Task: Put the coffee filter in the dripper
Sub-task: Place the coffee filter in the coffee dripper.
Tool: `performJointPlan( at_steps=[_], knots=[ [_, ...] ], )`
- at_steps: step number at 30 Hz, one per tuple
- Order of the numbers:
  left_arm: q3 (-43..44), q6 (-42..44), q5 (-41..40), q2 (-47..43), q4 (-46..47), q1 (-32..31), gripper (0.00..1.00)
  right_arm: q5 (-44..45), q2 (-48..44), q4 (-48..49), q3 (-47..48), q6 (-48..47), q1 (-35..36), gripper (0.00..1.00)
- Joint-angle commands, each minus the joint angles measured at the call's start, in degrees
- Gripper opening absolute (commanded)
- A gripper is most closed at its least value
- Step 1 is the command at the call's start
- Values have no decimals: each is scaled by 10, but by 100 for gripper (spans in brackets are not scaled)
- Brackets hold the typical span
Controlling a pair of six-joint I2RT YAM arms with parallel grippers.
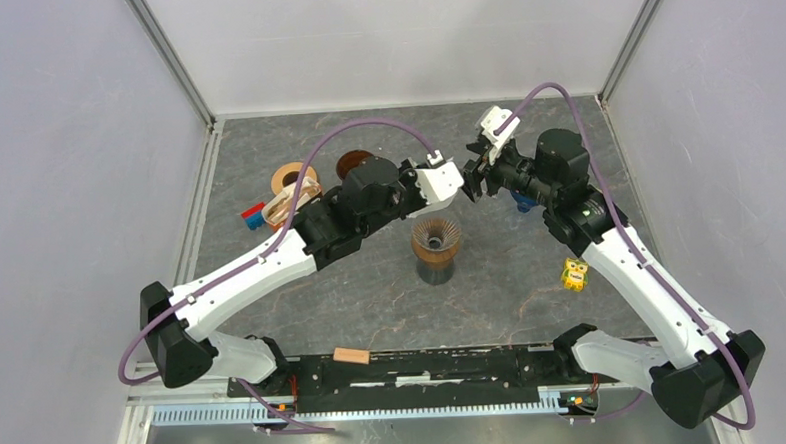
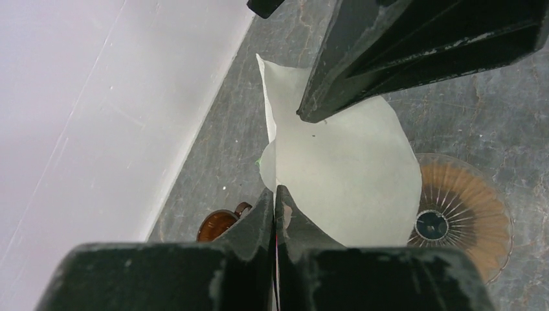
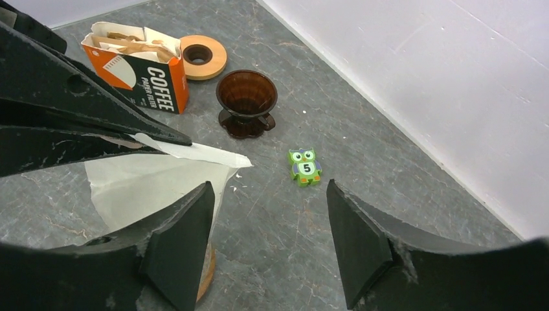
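A white paper coffee filter (image 2: 349,168) hangs in the air over the table, pinched at its edge by my left gripper (image 2: 275,194), which is shut on it. The same filter (image 3: 149,184) shows in the right wrist view, under the left gripper's fingers (image 3: 65,123). My right gripper (image 3: 268,220) is open, facing the left one; its left finger stands at the filter's free edge and the gap between its fingers is bare. The amber ribbed dripper (image 1: 436,242) stands on a dark base just below and in front of both grippers (image 1: 457,184) (image 1: 477,178). It shows partly behind the filter (image 2: 459,214).
A dark brown second dripper (image 3: 246,100) stands further back, beside an orange coffee filter box (image 3: 139,65) and a tape roll (image 3: 202,56). A green owl toy (image 3: 304,165) lies on the grey table. A yellow toy (image 1: 573,272) and a wooden block (image 1: 352,356) lie nearer the bases.
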Motion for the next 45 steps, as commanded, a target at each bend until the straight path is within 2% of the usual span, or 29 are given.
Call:
performJointPlan(
  at_steps=[1, 17, 25, 36, 45],
  knots=[
    [2, 52, 18, -26, 8, -3, 7, -23, -9, 31, 1, 3, -2, 72],
    [-32, 99, 28, -48, 6, -4, 7, -79, 7, 56, -2, 12, -6, 77],
    [-36, 102, 28, -51, 12, -4, 7, -79, 17, 66, -16, 34, -9, 72],
    [-36, 95, 30, -51, 19, -5, 6, -94, 10, 77, -34, 26, -9, 59],
    [-39, 94, 16, -49, 32, -5, 6, -131, 6, 86, -42, 13, -9, 31]
  ],
)
